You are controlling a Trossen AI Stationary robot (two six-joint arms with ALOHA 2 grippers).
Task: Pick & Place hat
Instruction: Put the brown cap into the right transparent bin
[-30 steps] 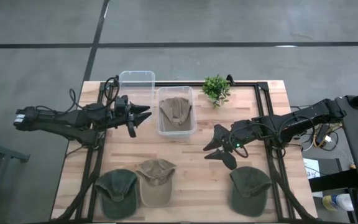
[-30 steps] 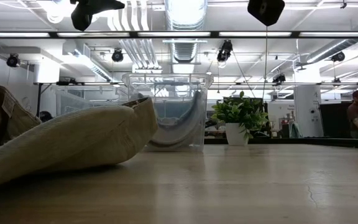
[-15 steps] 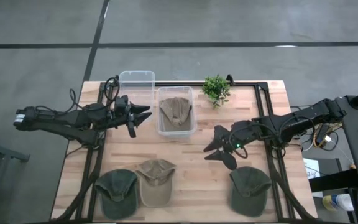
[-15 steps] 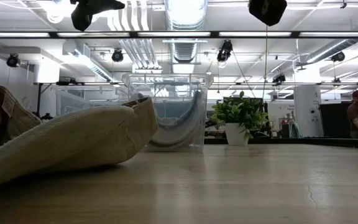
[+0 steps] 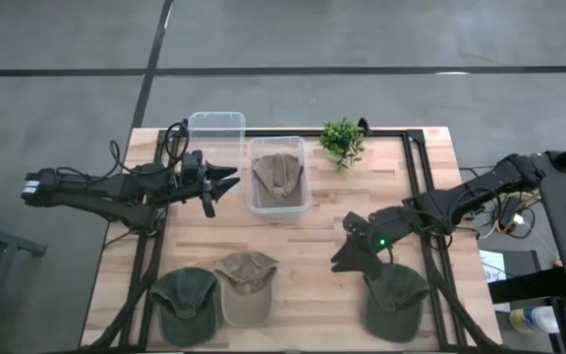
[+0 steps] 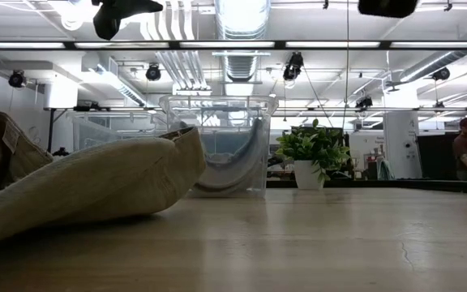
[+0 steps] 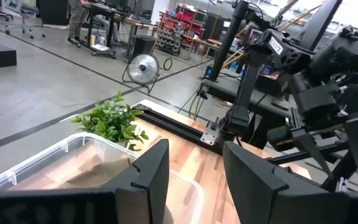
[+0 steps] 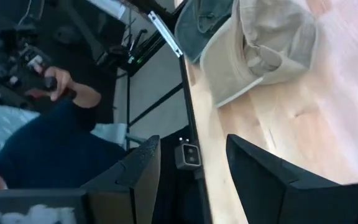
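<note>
On the table (image 5: 312, 285) you have two clear bins, four hats and one plant (image 5: 341, 140). The empty bin (image 5: 215, 128) stands just left of the filled bin (image 5: 278, 175), which holds a tan hat (image 5: 278, 173). Toward the near edge from that filled bin lie three loose hats: a dark green hat (image 5: 185, 303) touching a beige hat (image 5: 244, 287), and well right of them another green hat (image 5: 396, 299) close to the table's edge.

Your right gripper (image 5: 354, 256) has swung down from its spot of a second ago and now hangs just at that green hat's upper left, fingers spread. Your left gripper (image 5: 222, 183) has not moved: it waits left of the filled bin, fingers spread too.

Bare wood lies open between the filled bin and the loose hats.
</note>
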